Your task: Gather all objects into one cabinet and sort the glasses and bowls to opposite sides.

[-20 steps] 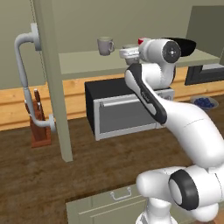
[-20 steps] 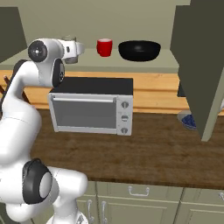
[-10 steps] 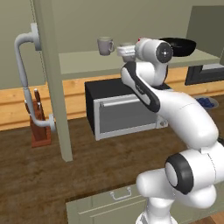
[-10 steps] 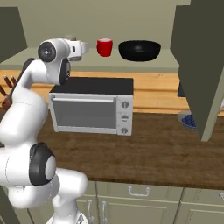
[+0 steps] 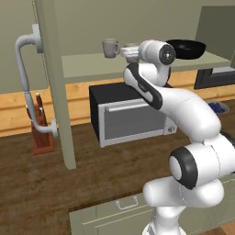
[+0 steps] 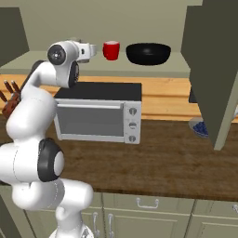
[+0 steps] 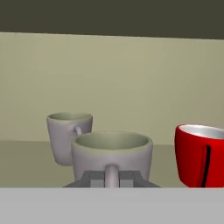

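Note:
In the hand view my gripper (image 7: 111, 177) is shut on the handle of a grey mug (image 7: 111, 154), held upright just over the cabinet shelf (image 7: 26, 151). A second grey mug (image 7: 70, 136) stands behind it to the left, and the red cup (image 7: 199, 155) stands to its right. From the left base view the held mug (image 5: 130, 50) hangs beside the standing mug (image 5: 109, 47), with the black bowl (image 5: 186, 48) at the shelf's right end. The right base view has my gripper (image 6: 90, 49) left of the red cup (image 6: 110, 49) and the bowl (image 6: 148, 53).
The open cabinet door (image 5: 55, 82) with its curved bar handle (image 5: 25, 69) juts out at the left. A second open door (image 6: 209, 69) hangs on the right. Under the shelf sit a microwave (image 5: 131, 117), a knife block (image 5: 40, 133) and a dish of blue berries (image 6: 200, 126).
My arm has reached a little deeper over the shelf, carrying the grey mug closer to the standing mug. The other mug, cup and bowl have stayed put.

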